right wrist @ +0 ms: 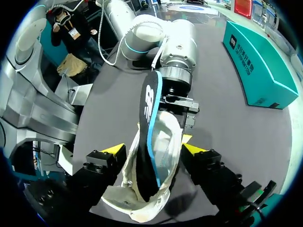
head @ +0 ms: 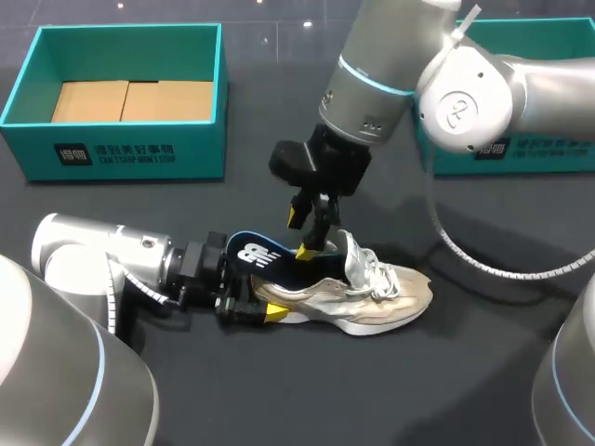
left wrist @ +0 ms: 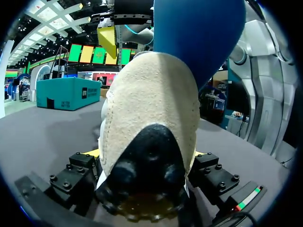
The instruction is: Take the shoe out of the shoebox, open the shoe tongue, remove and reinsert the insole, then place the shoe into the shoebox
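Shoe out, heel clamped by left gripper, insole half out (right gripper's hold: cannot tell); seating it and reboxing in shoebox at ten o'clock likely remain.

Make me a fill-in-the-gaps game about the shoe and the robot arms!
1. The left gripper is shut on the shoe at its ___ end.
2. The insole sticking out of the shoe is coloured ___.
3. The shoe lies on the ___, not in the shoebox.
Missing words: heel; blue; table.
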{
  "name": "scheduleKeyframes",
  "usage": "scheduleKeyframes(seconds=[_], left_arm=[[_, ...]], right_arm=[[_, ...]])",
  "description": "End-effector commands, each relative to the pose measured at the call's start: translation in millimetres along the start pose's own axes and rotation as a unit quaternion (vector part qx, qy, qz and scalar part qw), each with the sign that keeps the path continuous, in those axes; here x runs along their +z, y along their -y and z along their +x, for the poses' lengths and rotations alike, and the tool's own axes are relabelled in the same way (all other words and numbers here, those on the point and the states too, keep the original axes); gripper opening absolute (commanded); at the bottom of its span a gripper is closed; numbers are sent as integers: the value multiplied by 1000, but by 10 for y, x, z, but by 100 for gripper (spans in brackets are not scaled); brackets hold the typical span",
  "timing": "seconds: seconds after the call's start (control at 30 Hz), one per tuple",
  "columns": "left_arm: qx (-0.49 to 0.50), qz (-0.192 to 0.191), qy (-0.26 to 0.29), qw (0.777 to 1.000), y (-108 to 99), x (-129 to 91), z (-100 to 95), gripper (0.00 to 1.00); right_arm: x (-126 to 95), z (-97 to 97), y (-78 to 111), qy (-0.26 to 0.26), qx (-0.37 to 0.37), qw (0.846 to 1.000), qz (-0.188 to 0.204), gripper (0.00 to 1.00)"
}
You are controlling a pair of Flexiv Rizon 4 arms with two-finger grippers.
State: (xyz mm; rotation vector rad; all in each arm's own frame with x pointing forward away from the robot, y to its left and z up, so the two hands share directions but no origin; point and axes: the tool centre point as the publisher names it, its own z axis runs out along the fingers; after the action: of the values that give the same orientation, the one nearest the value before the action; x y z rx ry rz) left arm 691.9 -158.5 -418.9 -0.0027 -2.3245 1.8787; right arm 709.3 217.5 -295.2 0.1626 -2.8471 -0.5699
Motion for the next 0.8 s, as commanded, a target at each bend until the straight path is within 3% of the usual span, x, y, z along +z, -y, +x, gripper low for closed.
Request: scheduleKeyframes(seconds=[0.03, 0.3, 0.53, 0.8], left_arm=[[0, 0, 0, 1000, -14, 0, -10, 0], [0, 0, 0, 1000, -14, 0, -10, 0], [0, 0, 0, 1000, -14, 0, -10, 0], [0, 0, 0, 1000, -14, 0, -10, 0]], right_arm=[[7, 22, -99, 6, 2, 1000, 19, 100], [7, 22, -99, 6, 2, 1000, 19, 100], [8, 53, -123, -49, 67, 996, -43, 100], [46, 91, -116, -65, 115, 989, -64, 100]])
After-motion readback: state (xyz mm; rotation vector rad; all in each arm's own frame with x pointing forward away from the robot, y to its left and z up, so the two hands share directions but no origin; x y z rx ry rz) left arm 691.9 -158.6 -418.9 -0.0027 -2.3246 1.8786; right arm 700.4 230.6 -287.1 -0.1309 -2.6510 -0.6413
